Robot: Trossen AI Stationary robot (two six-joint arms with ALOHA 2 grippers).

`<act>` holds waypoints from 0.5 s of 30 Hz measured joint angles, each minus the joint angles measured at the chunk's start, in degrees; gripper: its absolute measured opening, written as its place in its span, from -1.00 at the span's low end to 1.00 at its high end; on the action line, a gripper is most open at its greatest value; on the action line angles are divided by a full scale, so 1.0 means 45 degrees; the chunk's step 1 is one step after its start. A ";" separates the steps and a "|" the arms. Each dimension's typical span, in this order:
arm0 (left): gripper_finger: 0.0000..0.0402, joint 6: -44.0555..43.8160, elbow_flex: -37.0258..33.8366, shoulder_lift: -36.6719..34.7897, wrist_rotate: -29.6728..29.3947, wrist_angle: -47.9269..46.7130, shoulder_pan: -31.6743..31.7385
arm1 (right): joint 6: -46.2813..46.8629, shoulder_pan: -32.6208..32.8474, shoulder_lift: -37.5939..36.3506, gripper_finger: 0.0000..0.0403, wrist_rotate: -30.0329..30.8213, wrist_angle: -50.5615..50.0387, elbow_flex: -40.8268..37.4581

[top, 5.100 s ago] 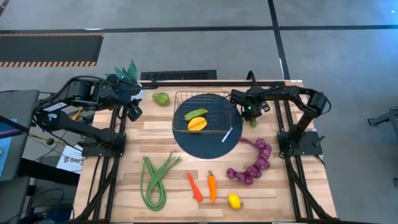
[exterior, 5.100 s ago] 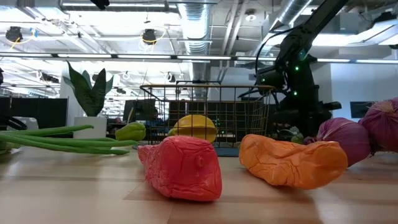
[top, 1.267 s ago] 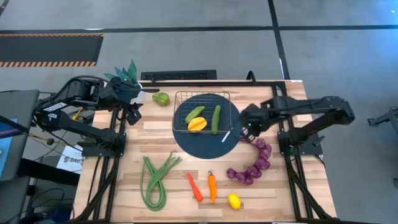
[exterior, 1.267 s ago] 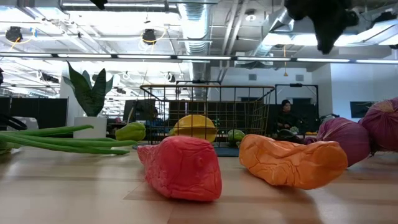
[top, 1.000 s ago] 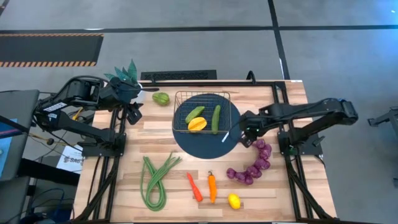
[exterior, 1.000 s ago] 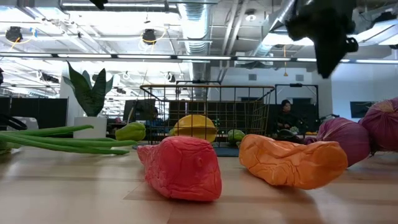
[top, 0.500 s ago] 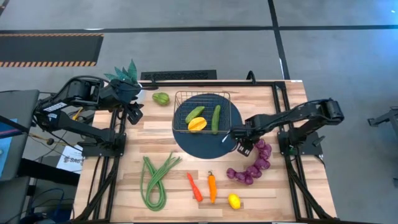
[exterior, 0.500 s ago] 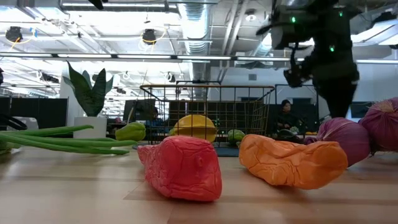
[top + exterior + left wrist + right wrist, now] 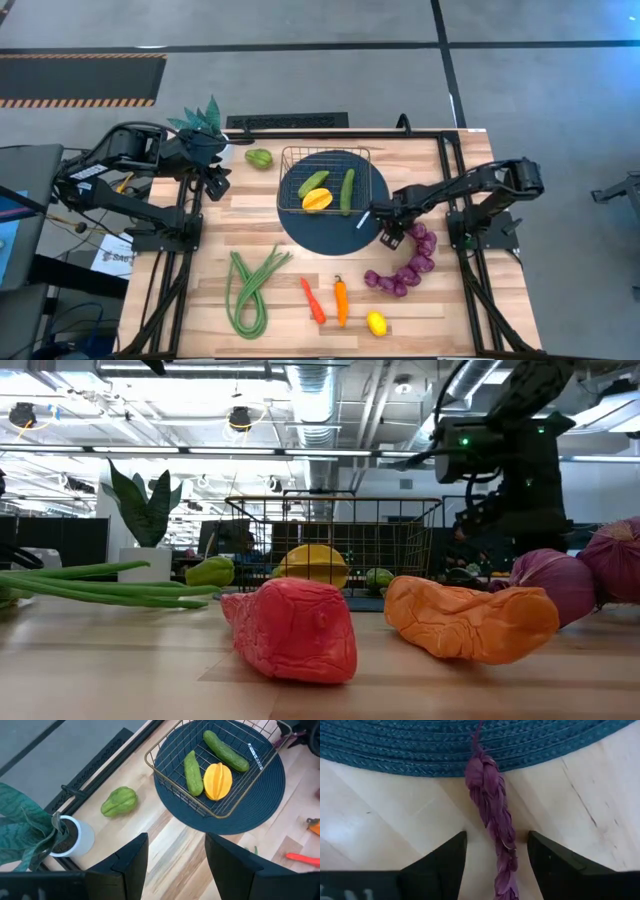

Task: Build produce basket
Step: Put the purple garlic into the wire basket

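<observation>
Right gripper (image 9: pixel 496 851): fingers apart, straddling grape string (image 9: pixel 492 807) stem beside mat (image 9: pixel 420 745) | string judged soft, floppy, best pinched at braided stem | left gripper (image 9: pixel 175 857): spread, parked by plant (image 9: pixel 203 125) | basket (image 9: pixel 366 152) on mat

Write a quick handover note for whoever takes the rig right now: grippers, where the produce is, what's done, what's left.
Right gripper: open, fingers either side of the grape string's braided stem end, just off the blue mat; nothing gripped yet.
Left gripper: open, empty, waiting at the table's back left by the potted plant.
Done: two green pieces and a yellow-orange fruit lie in the basket.
Left: grape string, green beans, red pepper, orange pepper, lemon, green fruit near the plant.
</observation>
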 joint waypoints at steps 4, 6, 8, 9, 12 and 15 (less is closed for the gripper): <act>-0.09 0.0000 0.0000 0.0000 0.0000 0.0000 0.0004 | -0.0088 -0.0355 -0.0064 -0.21 -0.0614 0.0051 -0.0014; -0.09 0.0000 0.0000 0.0000 -0.0005 0.0000 0.0004 | -0.0210 -0.0487 -0.0109 -0.47 -0.0719 0.0023 -0.0039; -0.09 0.0000 0.0000 0.0000 -0.0002 0.0000 0.0000 | -0.0296 -0.0609 -0.0114 -0.75 -0.0785 -0.0046 -0.0030; -0.09 0.0000 0.0000 0.0000 -0.0005 0.0000 0.0001 | -0.0337 -0.0681 -0.0119 -0.86 -0.0861 -0.0072 -0.0022; -0.09 0.0079 0.0000 0.0000 -0.0005 -0.0001 0.0000 | -0.0328 -0.0688 -0.0116 -0.90 -0.1004 -0.0241 0.0103; -0.09 0.0112 0.0000 0.0000 0.0006 -0.0005 0.0004 | -0.0318 -0.0617 -0.0350 -0.95 -0.1357 -0.1116 0.0610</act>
